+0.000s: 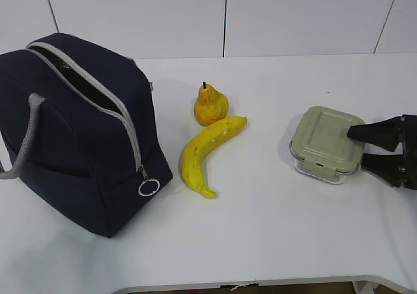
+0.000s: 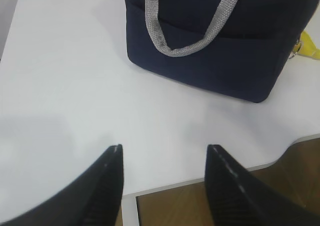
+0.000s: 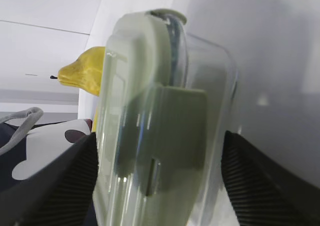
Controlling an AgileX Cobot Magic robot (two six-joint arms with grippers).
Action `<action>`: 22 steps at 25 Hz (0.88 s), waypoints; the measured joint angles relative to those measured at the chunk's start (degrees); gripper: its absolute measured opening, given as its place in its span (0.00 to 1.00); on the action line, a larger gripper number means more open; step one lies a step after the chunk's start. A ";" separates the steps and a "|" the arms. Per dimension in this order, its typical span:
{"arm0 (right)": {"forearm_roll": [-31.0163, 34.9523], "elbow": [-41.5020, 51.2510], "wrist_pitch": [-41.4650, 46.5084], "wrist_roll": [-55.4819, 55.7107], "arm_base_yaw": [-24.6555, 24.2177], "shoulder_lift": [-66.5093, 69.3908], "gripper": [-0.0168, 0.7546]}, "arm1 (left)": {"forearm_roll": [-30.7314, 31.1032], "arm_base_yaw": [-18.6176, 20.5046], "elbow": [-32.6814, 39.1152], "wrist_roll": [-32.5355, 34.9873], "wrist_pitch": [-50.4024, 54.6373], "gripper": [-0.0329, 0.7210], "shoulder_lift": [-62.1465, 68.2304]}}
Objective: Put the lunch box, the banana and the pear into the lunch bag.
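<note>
Nothing is in the lunch bag yet, so all three items are still to go. The bag stands at the left of the white table, zip drawn back and mouth gaping toward the top. The pear sits upright just right of it, and the banana lies touching or almost touching the pear's base, curving down toward the front edge. Over on the right, the lunch box sits flat on the table with its green lid on, and the right gripper has its jaws wide, one finger over the lid's edge and one lower by the side; the wrist view shows the box between the fingers, but I'd judge no firm squeeze yet. The left gripper hangs released, holding nothing, near the table's front edge, facing the bag's grey handle. The fruit lies between box and bag, so the box will need lifting clear over it. The ring pull dangles at the bag's front corner.
</note>
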 joint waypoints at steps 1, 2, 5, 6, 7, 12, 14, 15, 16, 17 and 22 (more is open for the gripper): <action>0.00 0.00 0.00 0.00 0.33 0.00 0.82 | 0.00 0.00 0.00 0.00 0.00 0.55 0.00; 0.00 0.00 0.00 0.00 1.01 0.00 0.82 | 0.00 0.00 0.00 0.00 0.00 0.55 0.00; 0.24 0.00 0.00 0.00 2.26 0.13 0.81 | 0.00 0.00 0.00 0.00 0.00 0.55 0.00; 0.24 0.00 0.00 0.00 2.49 0.13 0.81 | 0.00 0.00 0.00 0.00 0.00 0.55 0.00; 0.24 0.00 0.00 0.00 2.75 0.13 0.81 | 0.00 0.00 0.00 0.00 0.00 0.55 0.00; 0.37 0.00 0.00 0.00 2.77 0.13 0.79 | 0.00 0.00 0.00 0.00 0.00 0.55 0.00; 0.37 0.00 0.00 -0.02 2.77 0.13 0.77 | 0.00 0.00 0.00 0.00 0.00 0.55 0.00; 0.37 0.00 0.03 -0.02 2.77 0.13 0.76 | 0.00 0.00 0.00 0.00 0.00 0.55 0.00; 0.37 0.00 0.03 -0.02 2.77 0.13 0.75 | 0.00 0.00 0.00 0.00 0.00 0.55 0.00; 0.46 0.00 0.03 -0.12 2.77 0.13 0.74 | 0.00 0.00 0.00 0.00 0.00 0.55 0.00; 0.46 0.00 0.12 -0.12 2.77 0.16 0.66 | 0.00 0.00 0.00 0.00 0.00 0.55 0.00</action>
